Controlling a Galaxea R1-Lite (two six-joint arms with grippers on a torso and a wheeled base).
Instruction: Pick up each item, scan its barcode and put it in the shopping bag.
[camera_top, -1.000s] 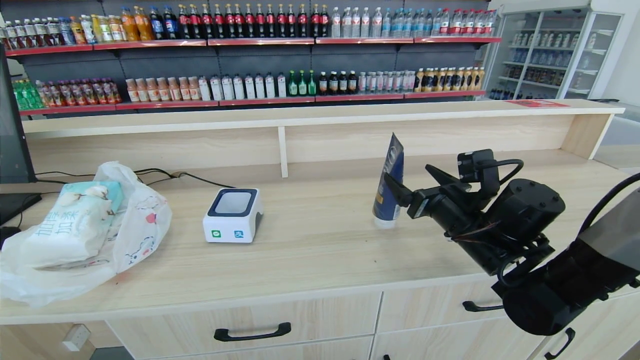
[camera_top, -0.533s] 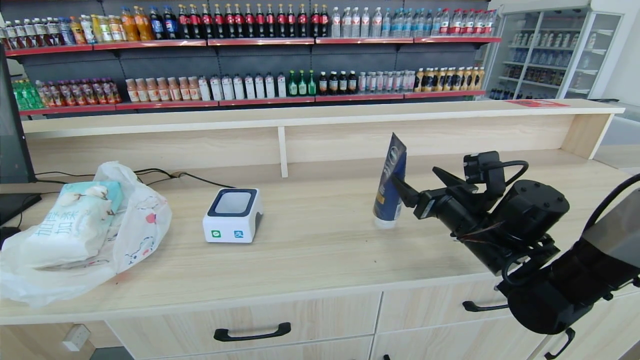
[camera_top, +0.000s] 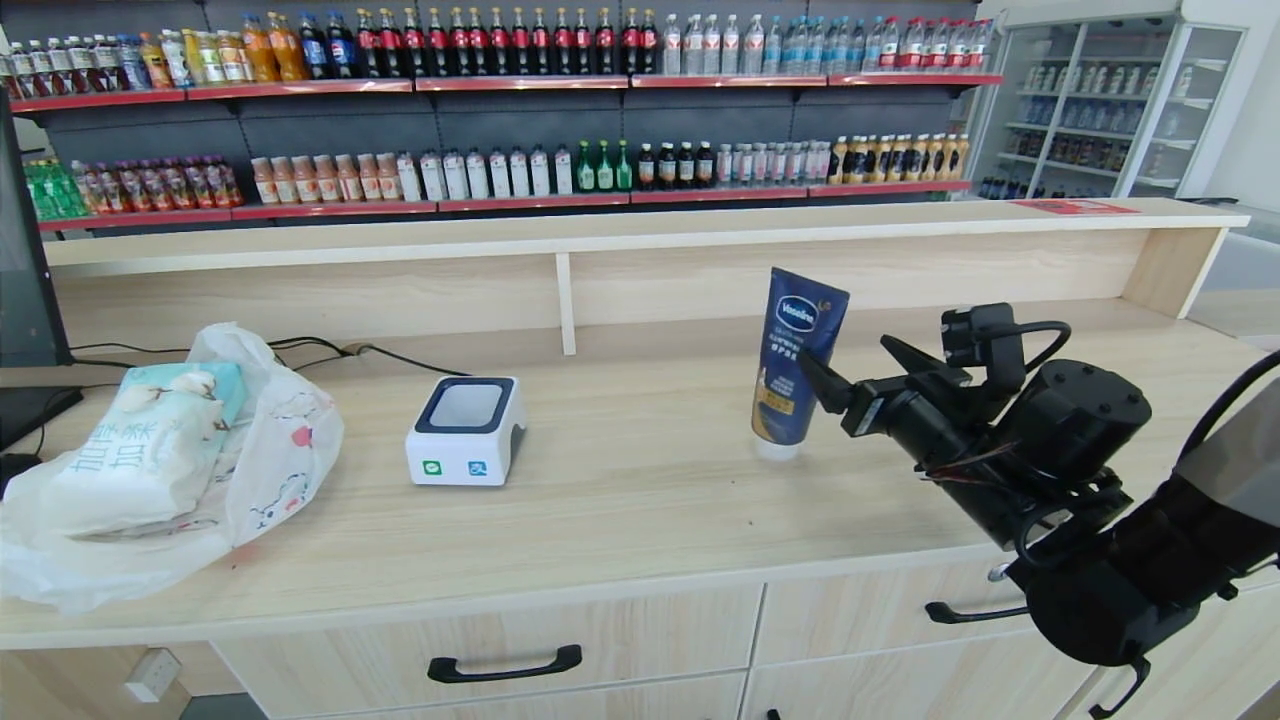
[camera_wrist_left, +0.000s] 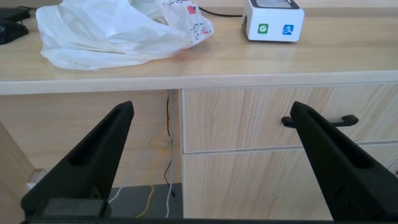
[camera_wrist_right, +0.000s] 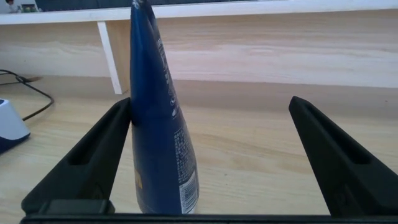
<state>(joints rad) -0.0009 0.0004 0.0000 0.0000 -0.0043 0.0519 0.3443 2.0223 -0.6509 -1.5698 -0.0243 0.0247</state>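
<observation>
The blue tube (camera_top: 795, 362) stands upright on its white cap toward the right of the counter (camera_top: 640, 510). It is between the wide-spread fingers of the right gripper (camera_top: 842, 352), close against one finger (camera_wrist_right: 102, 146) and well apart from the other, with the raised back ledge (camera_top: 700, 275) behind it. Further left sits the white scanner (camera_top: 466, 430), and beyond that the shopping bag (camera_top: 285, 450) lies slumped with a tissue pack (camera_top: 150, 440) inside. The left gripper (camera_wrist_left: 211, 109) hangs below the counter edge before the drawer fronts (camera_wrist_left: 249, 118), its fingers wide apart and holding nothing.
</observation>
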